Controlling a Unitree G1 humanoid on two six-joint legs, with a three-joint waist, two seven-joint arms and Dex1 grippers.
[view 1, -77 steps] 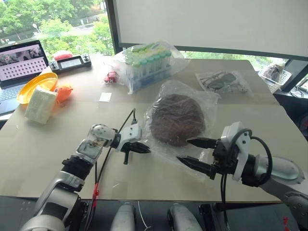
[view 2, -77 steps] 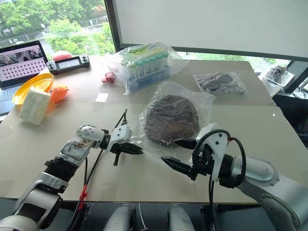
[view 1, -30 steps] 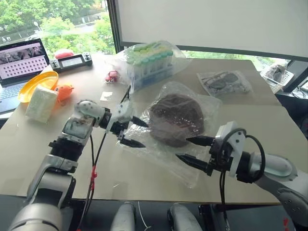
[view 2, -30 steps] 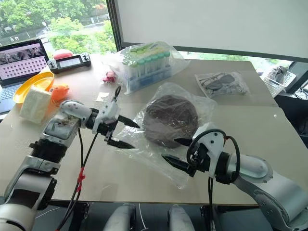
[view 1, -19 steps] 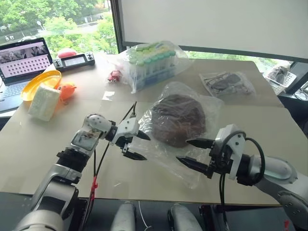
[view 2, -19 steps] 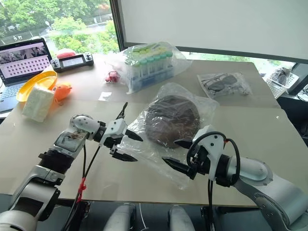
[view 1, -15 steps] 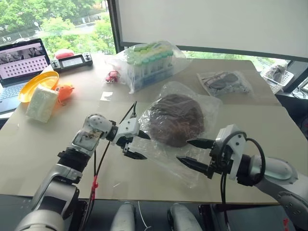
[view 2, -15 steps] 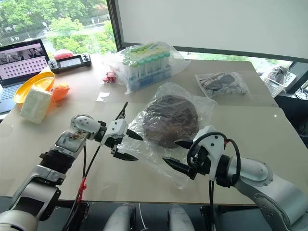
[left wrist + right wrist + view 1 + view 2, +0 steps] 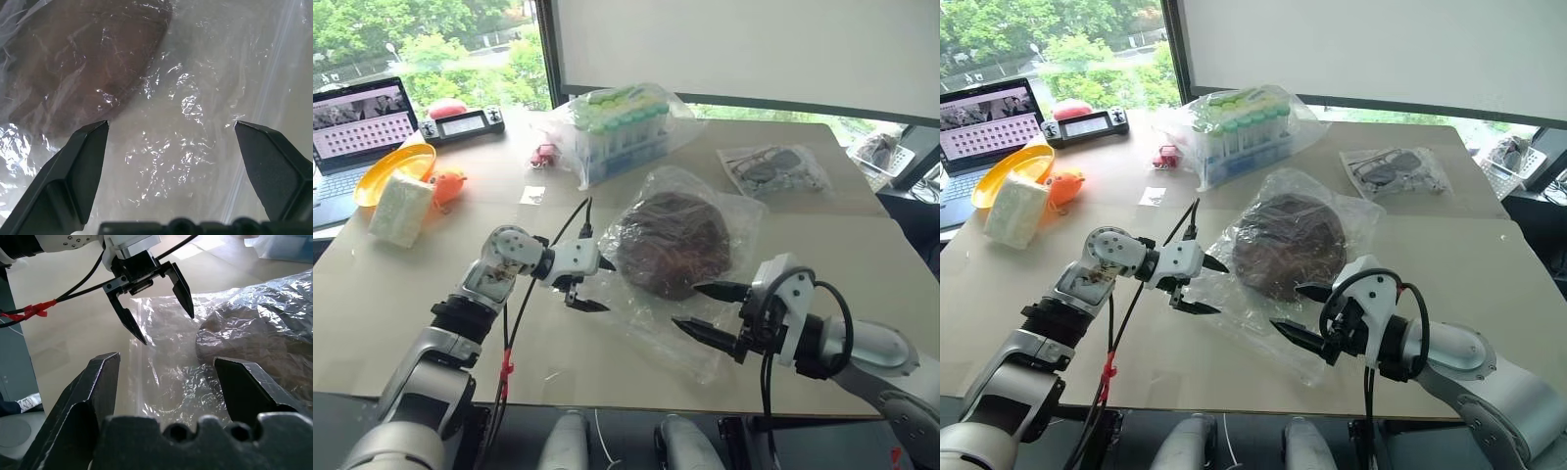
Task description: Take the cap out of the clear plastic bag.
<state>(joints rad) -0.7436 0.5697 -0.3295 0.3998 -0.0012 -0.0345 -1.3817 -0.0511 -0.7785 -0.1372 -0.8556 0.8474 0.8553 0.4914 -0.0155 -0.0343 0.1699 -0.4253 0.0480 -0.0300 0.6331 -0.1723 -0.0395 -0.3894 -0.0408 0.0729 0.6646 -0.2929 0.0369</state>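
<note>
The cap (image 9: 674, 243) shows only dimly through the crinkled clear plastic bag (image 9: 700, 348) — its fabric detail unreadable.

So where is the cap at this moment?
The cap lies inside the clear plastic bag near the middle of the table, between the open left hand and the open right hand, in front of the bag of green-capped tubes.

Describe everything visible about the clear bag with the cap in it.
The bag is a large, crinkly, transparent plastic pouch lying flat on the table, wider than the round brown cap inside it. The cap sits toward the far end; the near part is flat film with a straight edge. The open left gripper hovers over its left edge, the open right gripper over its near right corner; neither grips it.
</note>
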